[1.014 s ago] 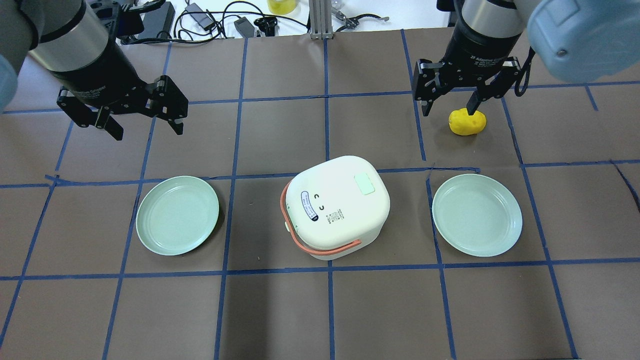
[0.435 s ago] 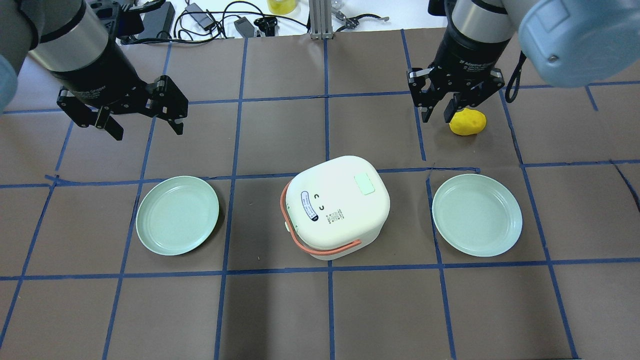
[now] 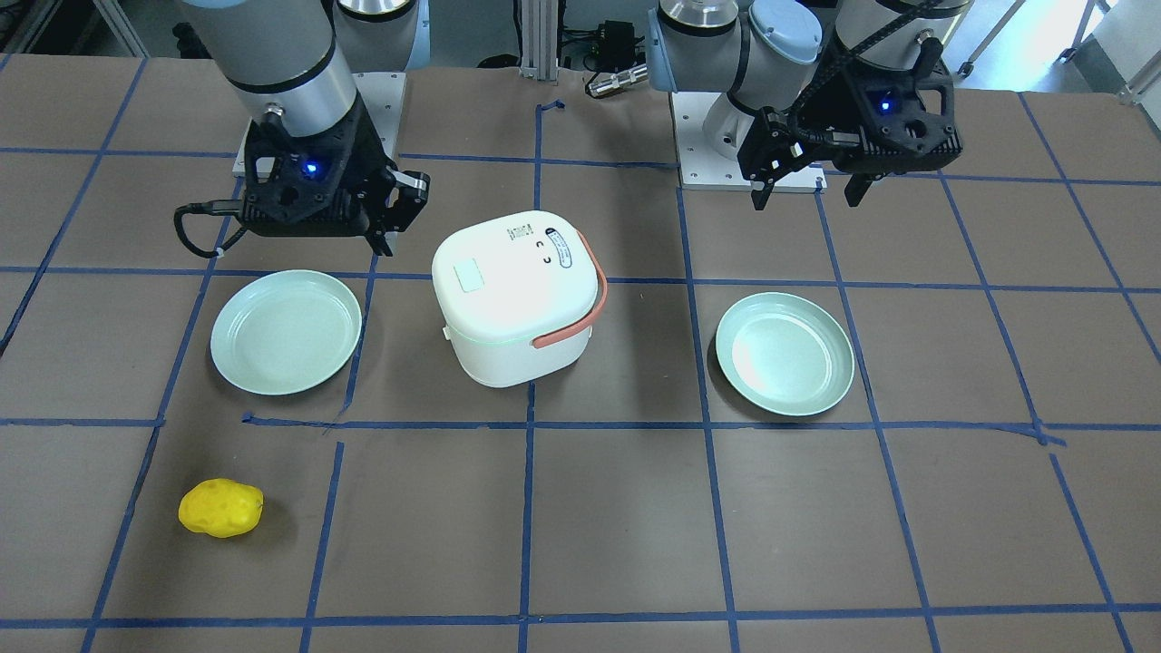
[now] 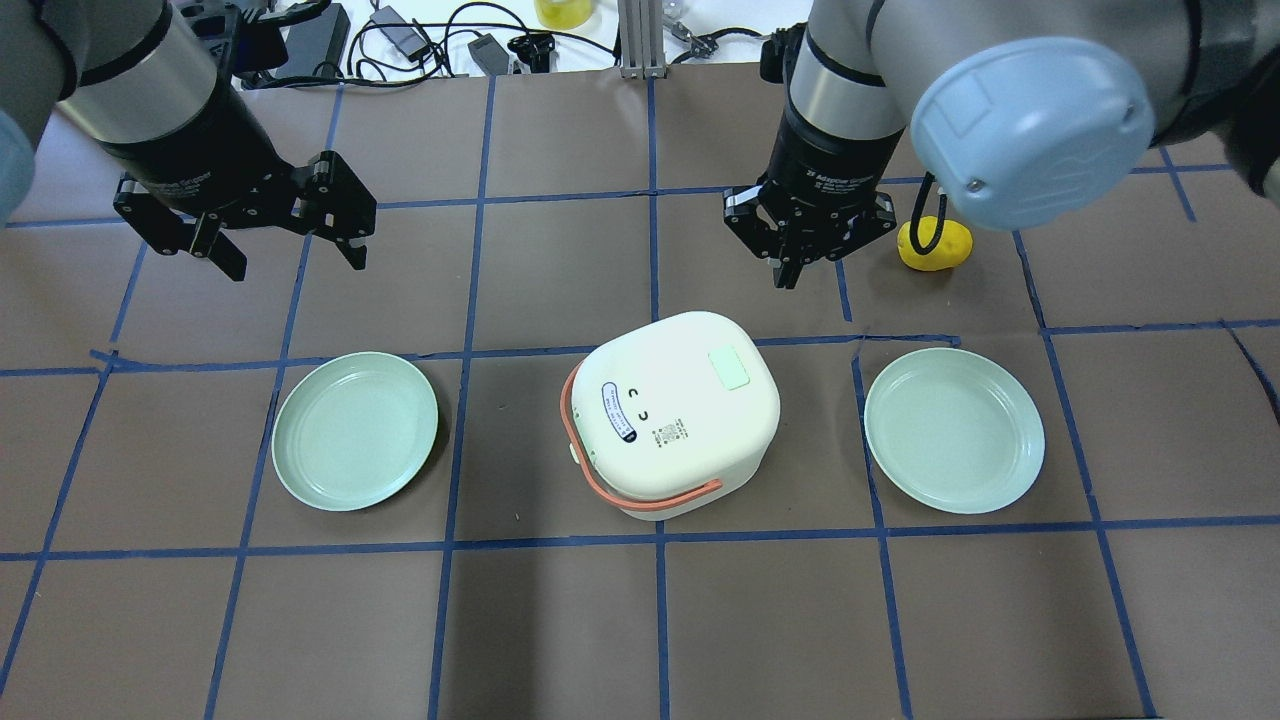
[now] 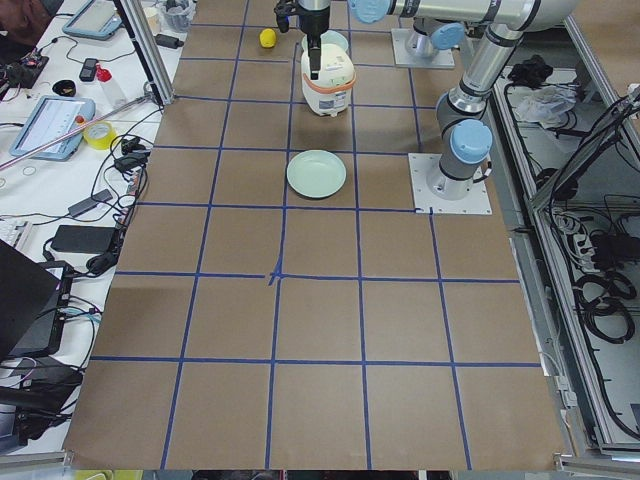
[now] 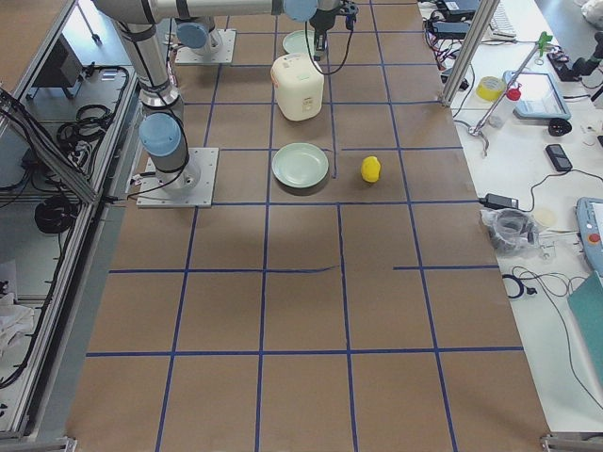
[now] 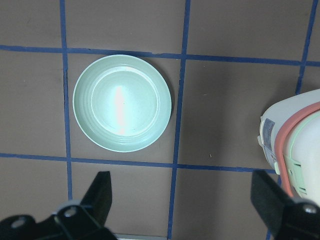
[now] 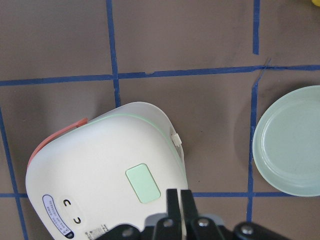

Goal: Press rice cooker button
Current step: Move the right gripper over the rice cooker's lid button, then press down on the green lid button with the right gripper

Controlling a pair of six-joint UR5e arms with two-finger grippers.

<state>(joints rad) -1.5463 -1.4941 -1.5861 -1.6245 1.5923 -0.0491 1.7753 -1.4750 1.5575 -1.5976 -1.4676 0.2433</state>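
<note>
The white rice cooker (image 4: 680, 440) with a salmon handle stands mid-table. Its pale green button (image 4: 729, 367) is on the lid's top, also in the right wrist view (image 8: 143, 183) and the front view (image 3: 469, 274). My right gripper (image 4: 790, 272) is shut and empty, above the table just beyond the cooker's far right corner, apart from it; its closed fingers (image 8: 174, 200) show beside the button. My left gripper (image 4: 295, 262) is open and empty, hovering at the far left beyond the left plate.
Two pale green plates flank the cooker, one on the left (image 4: 355, 430) and one on the right (image 4: 954, 430). A yellow potato-like lump (image 4: 945, 250) lies beyond the right plate. Cables and tools lie along the table's far edge.
My right gripper has moved left from over the yellow lump toward the cooker's far corner and has closed its fingers. The left arm has not moved.
</note>
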